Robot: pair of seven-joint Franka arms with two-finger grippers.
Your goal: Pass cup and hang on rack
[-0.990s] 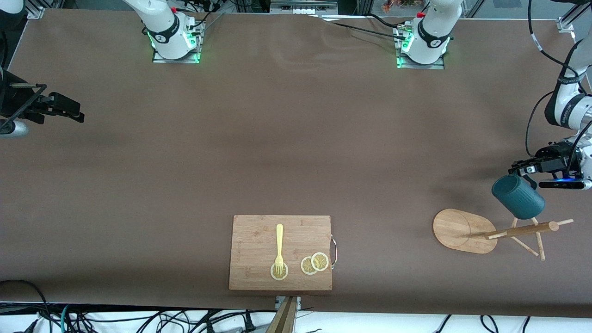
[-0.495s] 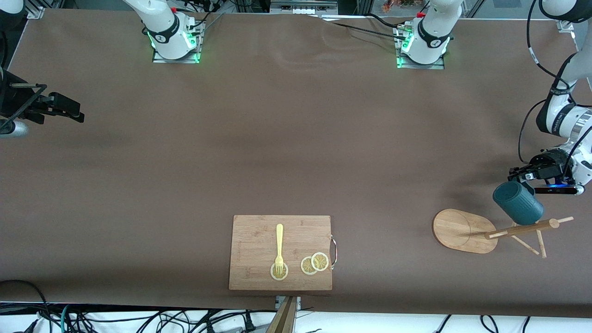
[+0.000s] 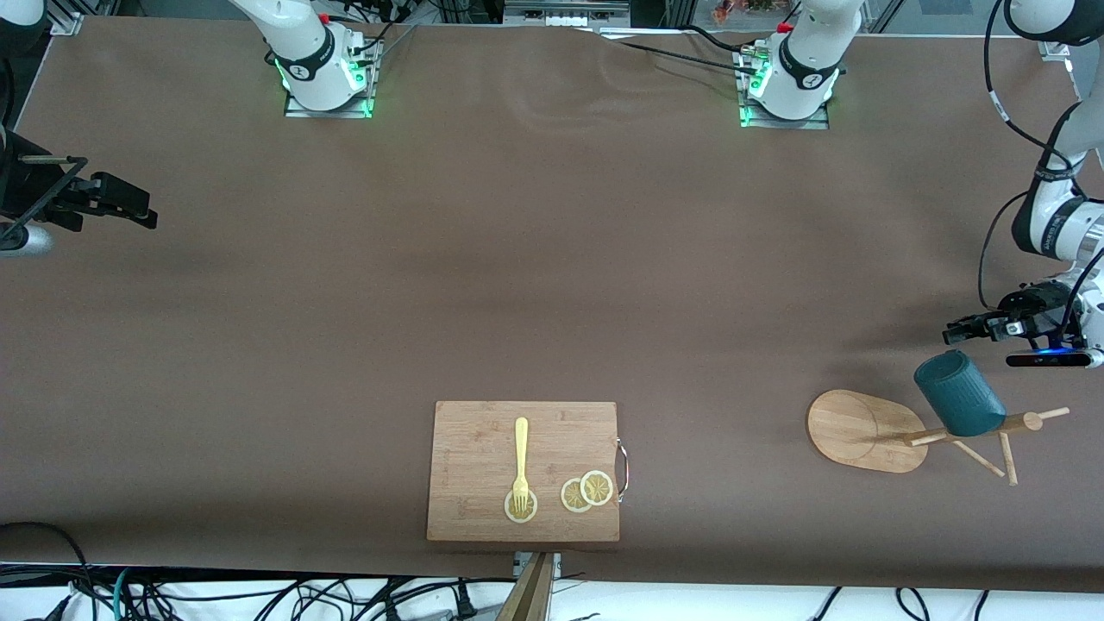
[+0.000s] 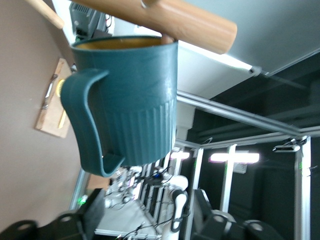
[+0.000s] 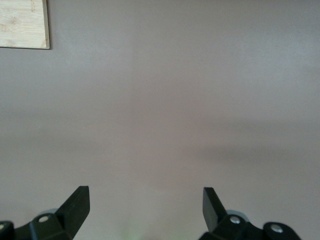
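The cup (image 3: 959,397), a dark teal mug with a tan inside, hangs on the rack (image 3: 865,429), up against the round post with its mouth turned toward the wood. In the left wrist view a thin peg appears to enter the open mouth, while the side handle (image 4: 85,125) hangs free with no peg through it.

The left gripper (image 3: 966,329) hovers just beside the cup, above the table next to the rack. Its fingers are parted, hold nothing and are clear of the cup.

The right gripper (image 3: 129,205) waits well apart from the rack, at the right arm's end of the table, its fingers spread wide over bare brown table (image 3: 552,259) with nothing between them.

A wooden cutting board (image 3: 483,448) lies well apart from the rack, toward the right arm's end, carrying a yellow fork (image 3: 521,457) and lemon slices (image 3: 586,490).

Judged from this, the handover is done and the hanging step is at its end: the cup's weight seems to be on the rack alone. The next move calls for the left arm to back away from the rack without brushing the cup or the pegs, since a mug resting on a peg by its mouth could slip off if nudged
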